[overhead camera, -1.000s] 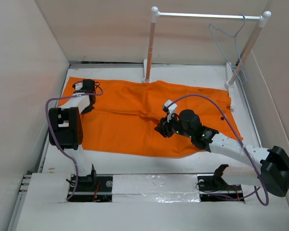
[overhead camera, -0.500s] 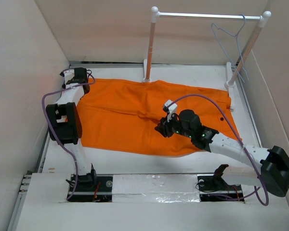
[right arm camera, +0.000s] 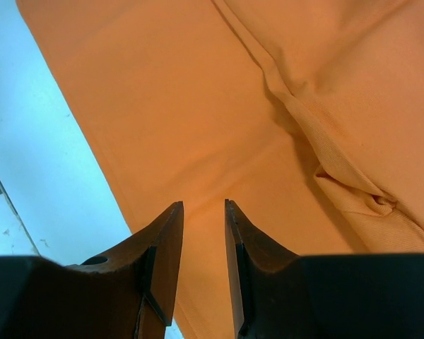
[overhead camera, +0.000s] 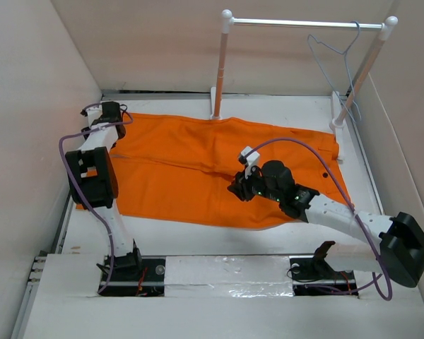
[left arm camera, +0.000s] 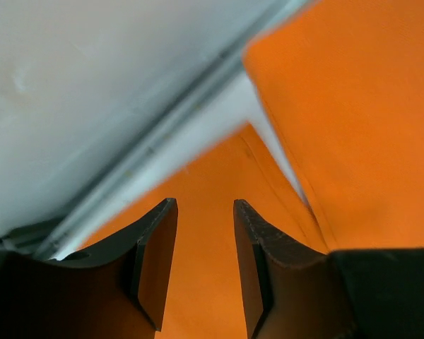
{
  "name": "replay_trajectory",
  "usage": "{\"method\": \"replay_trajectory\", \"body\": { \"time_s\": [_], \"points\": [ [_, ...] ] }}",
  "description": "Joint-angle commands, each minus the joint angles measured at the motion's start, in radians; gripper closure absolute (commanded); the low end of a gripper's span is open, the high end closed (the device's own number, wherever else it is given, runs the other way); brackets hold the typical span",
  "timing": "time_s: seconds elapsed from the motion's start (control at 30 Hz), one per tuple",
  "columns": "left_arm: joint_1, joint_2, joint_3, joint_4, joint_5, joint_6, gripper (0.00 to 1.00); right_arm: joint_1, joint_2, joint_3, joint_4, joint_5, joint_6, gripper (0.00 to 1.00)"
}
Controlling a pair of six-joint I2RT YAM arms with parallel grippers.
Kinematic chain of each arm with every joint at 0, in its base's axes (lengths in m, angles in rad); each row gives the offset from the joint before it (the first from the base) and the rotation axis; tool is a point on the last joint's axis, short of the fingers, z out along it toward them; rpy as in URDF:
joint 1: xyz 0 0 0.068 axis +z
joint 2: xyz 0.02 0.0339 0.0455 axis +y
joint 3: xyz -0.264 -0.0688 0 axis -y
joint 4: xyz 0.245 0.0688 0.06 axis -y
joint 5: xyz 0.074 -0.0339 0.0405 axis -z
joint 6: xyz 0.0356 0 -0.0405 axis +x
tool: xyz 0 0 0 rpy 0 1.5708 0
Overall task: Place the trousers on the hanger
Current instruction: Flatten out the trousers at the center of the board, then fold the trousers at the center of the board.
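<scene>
Nearest the arm bases lies a bare strip of the white desk [overhead camera: 198,236]. Just beyond it the right tool [overhead camera: 238,189] hangs low over the trousers [overhead camera: 191,159], roughly mid-length on the near leg. In its wrist view, the right tool [right arm camera: 203,205] has its two dark fingers parted by a narrow gap with nothing between them. Orange cloth [right arm camera: 268,113] fills the space under and ahead of the tips. A raised seam runs away from the tool up and to the left, starting at a small puckered fold beside the right finger. To the left of the left finger, the hem gives way to bare desk [right arm camera: 49,155].

The trousers are spread flat across the desk. The waistband end with its small dark button lies to the right of the right tool, and the legs stretch away to its left.

Farther off, the left tool [overhead camera: 104,111] sits at the far left corner of the cloth, at the leg ends. In its own camera, the left tool [left arm camera: 205,205] also has its fingers a little apart and grips nothing. Trouser cloth [left arm camera: 353,120] lies beneath and ahead of it, split by a pale wedge just past the tips. A grey wall [left arm camera: 92,63] rises ahead and to the left, and the view is blurred.

Farthest from both tools, the hanger [overhead camera: 344,60] hangs by its hook from the metal crossbar of the white rail stand [overhead camera: 304,24], near the right post, well apart from the trousers.
</scene>
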Motion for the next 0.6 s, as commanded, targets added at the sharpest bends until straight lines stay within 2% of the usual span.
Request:
{"method": "replay_trajectory", "body": {
  "time_s": [0.0, 0.03, 0.07, 0.13, 0.17, 0.2, 0.4, 0.43, 0.47, 0.5, 0.57],
  "points": [
    [-0.038, -0.180, -0.100, 0.020, 0.169, -0.069, 0.65, -0.003, -0.005, 0.032, 0.039, -0.004, -0.012, 0.66],
    [-0.038, -0.215, -0.141, 0.047, 0.213, -0.085, 0.65, 0.008, -0.009, 0.032, 0.038, -0.007, -0.012, 0.68],
    [-0.018, -0.281, -0.218, 0.055, 0.251, -0.115, 0.66, 0.008, -0.017, 0.031, 0.038, -0.006, -0.012, 0.75],
    [0.023, -0.344, -0.292, 0.066, 0.360, -0.155, 0.72, 0.019, -0.038, 0.028, 0.033, -0.006, -0.014, 0.92],
    [0.067, -0.403, -0.371, 0.071, 0.394, -0.186, 0.96, 0.019, -0.046, 0.028, 0.033, -0.006, -0.014, 1.00],
    [0.090, -0.431, -0.404, 0.071, 0.453, -0.201, 1.00, 0.019, -0.054, 0.023, 0.033, -0.004, -0.012, 1.00],
    [0.242, -0.651, -0.666, 0.088, 0.662, -0.315, 1.00, 0.019, -0.112, 0.011, 0.029, 0.005, -0.009, 1.00],
    [0.294, -0.669, -0.692, 0.091, 0.673, -0.327, 1.00, 0.019, -0.120, 0.006, 0.029, 0.008, -0.006, 0.98],
    [0.322, -0.685, -0.720, 0.091, 0.672, -0.338, 0.95, 0.019, -0.139, 0.003, 0.029, 0.014, -0.006, 0.95],
    [0.342, -0.703, -0.770, 0.086, 0.605, -0.362, 0.84, 0.019, -0.149, 0.000, 0.029, 0.016, -0.008, 0.92],
    [0.382, -0.699, -0.771, 0.042, 0.581, -0.416, 0.76, 0.019, -0.167, -0.009, 0.030, 0.025, -0.009, 0.86]
  ]
}}
